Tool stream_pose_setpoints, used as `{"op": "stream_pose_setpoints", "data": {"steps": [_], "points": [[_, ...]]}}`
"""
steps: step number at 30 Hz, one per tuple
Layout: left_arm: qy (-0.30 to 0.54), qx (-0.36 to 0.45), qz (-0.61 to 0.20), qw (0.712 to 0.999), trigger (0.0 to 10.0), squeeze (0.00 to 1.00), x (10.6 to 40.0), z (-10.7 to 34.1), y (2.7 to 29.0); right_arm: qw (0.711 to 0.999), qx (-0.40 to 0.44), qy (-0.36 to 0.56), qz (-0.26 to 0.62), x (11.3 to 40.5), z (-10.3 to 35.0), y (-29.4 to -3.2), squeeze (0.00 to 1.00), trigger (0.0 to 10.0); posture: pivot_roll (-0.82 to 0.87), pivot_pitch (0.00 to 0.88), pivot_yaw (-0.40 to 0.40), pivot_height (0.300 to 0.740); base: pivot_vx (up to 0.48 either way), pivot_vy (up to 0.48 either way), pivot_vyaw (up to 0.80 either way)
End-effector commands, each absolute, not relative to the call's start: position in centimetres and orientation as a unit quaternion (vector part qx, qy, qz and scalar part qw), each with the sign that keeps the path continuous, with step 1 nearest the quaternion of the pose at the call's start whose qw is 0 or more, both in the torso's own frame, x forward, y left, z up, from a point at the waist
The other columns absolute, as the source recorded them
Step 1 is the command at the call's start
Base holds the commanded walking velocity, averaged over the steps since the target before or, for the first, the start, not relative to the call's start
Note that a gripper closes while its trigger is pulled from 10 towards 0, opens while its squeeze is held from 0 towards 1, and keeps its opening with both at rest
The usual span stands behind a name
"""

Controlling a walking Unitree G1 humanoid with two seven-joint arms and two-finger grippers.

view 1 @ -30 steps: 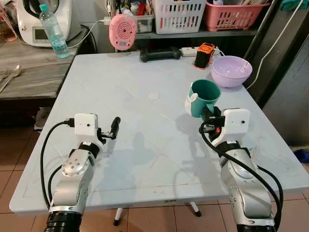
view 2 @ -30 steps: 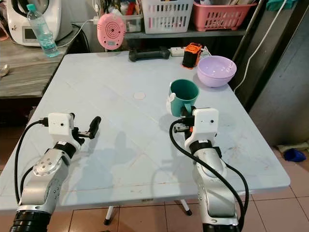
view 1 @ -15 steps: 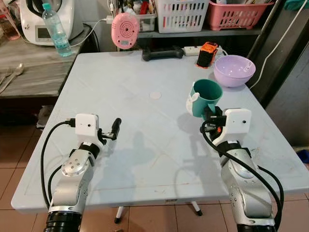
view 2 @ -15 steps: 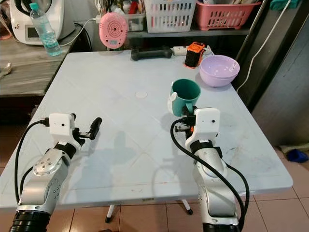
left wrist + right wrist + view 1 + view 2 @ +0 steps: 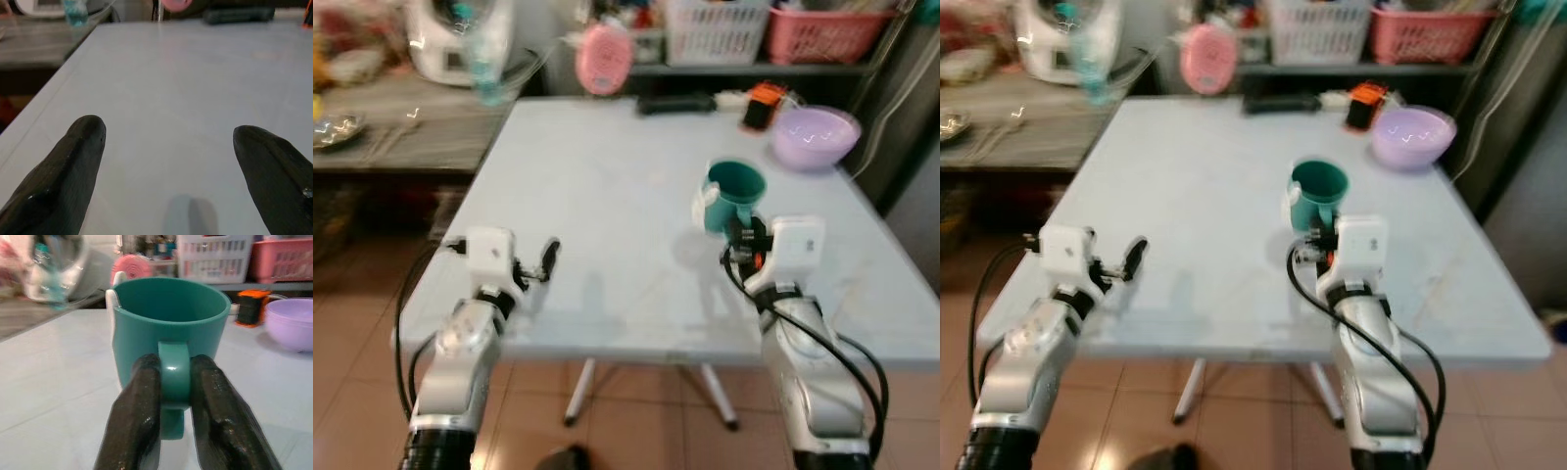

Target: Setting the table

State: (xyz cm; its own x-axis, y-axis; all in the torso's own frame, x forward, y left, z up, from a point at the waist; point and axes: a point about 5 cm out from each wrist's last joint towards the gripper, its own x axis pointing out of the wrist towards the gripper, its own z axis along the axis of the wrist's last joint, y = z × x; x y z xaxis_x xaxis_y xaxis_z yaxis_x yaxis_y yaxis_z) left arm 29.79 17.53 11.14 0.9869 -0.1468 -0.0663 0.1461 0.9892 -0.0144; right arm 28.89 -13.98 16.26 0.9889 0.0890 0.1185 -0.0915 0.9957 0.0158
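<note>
Right pincer (image 5: pixel 173 396) is clamped on the handle of the teal mug (image 5: pixel 168 328), one black finger on each side of the loop; this grip keeps the cup upright with its mouth up, which suits carrying it to a place setting. The mug sits over the pale bench (image 5: pixel 607 186), in its right half, nearer the robot than the lilac bowl (image 5: pixel 815 135) at the bench's far right corner. Mug looks like smooth moulded plastic, a straight-sided cylinder with a white patch beside the rim; I cannot tell whether its base touches the bench. Left pincer (image 5: pixel 168 166) holds nothing, fingers spread wide, low over the bench's near-left part, well apart from the mug. Bench surface matte, faintly scuffed. Head views blurred.
</note>
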Motion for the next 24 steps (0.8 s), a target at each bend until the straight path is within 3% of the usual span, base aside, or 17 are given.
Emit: {"op": "stream_pose_setpoints", "data": {"steps": [1,18,24], "points": [[0.021,0.005,-0.08,0.997,10.0,0.0,30.25,12.02,17.42,0.997,0.016,-0.067,0.039,29.1,16.64,-14.2,0.0,10.0,0.0,0.054,0.06,0.74,-0.244,0.0,0.0],[0.014,0.003,-0.09,0.996,10.0,0.0,30.64,12.15,17.08,0.997,0.012,-0.072,0.031,29.34,16.74,-14.39,0.0,10.0,0.0,0.036,0.058,0.74,-0.014,0.0,0.0],[0.01,0.002,-0.093,0.996,10.0,0.0,30.78,12.2,16.89,0.997,0.01,-0.076,0.032,29.53,16.89,-14.39,0.0,10.0,0.0,0.027,0.056,0.74,0.0,0.325,0.0]]}}
